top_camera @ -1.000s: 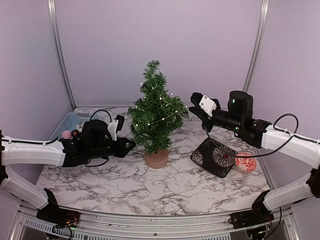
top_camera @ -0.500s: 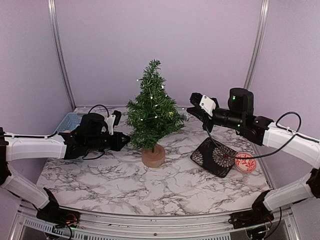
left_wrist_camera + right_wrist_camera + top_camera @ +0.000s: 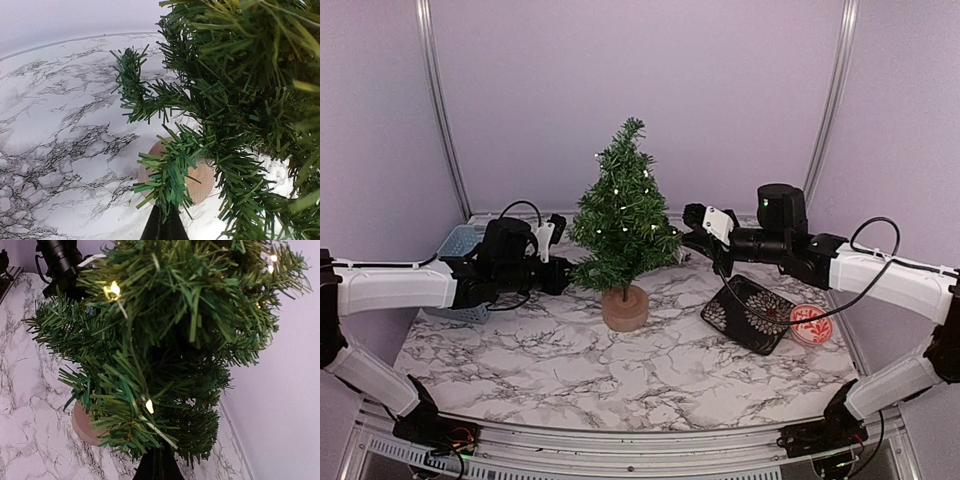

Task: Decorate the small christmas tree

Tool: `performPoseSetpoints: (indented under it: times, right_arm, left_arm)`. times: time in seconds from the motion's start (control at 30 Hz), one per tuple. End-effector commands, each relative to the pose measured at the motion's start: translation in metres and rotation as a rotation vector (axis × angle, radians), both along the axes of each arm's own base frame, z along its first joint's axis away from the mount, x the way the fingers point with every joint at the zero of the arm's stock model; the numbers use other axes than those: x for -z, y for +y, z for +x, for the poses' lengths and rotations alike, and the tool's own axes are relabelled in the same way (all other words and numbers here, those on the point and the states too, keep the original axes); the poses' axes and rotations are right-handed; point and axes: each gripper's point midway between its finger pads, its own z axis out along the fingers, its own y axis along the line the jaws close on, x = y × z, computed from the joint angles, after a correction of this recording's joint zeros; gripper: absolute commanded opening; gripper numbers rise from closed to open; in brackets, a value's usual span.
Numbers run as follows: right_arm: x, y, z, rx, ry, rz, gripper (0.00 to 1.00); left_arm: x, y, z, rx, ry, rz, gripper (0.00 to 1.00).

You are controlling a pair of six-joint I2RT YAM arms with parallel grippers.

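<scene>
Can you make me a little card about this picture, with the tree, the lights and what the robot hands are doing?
Tree: small christmas tree, upright on its wooden stump, on the marble table
Lights: tiny bulbs glowing among branches
Left gripper: jaws shut on a low branch tip
Right gripper: jaws shut, tips among low branches
Nearby: blue basket, black flowery tray, red disc

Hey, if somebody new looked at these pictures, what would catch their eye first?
The small christmas tree, dotted with lit bulbs, stands at the middle of the marbled table. The left claw and right claw, both closed, reach into its branches from either side. Right of it lie a black floral tray and a red patterned dish.
</scene>
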Motion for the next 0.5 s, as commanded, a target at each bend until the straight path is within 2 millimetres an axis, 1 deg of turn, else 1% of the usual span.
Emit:
performPoseSetpoints:
  times: [0.0,0.13,0.23,0.37,0.47]
  right_arm:
    - [-0.015,0.018,-0.006,-0.061,-0.014,0.032,0.00]
    - [-0.013,0.026,-0.007,-0.076,0.004,0.057,0.00]
    - [-0.008,0.028,-0.007,-0.078,0.019,0.068,0.00]
    - [0.002,0.029,-0.009,-0.076,0.049,0.072,0.00]
    - [0.001,0.026,-0.011,-0.067,0.054,0.087,0.00]
  left_arm:
    - [-0.005,-0.002,0.005,0.021,-0.016,0.020,0.00]
    - [-0.006,-0.003,0.007,0.029,-0.022,0.029,0.00]
    - [-0.006,-0.004,0.008,0.033,-0.024,0.034,0.00]
    - [-0.005,-0.004,0.008,0.040,-0.023,0.040,0.00]
    - [-0.004,-0.004,0.008,0.043,-0.023,0.044,0.00]
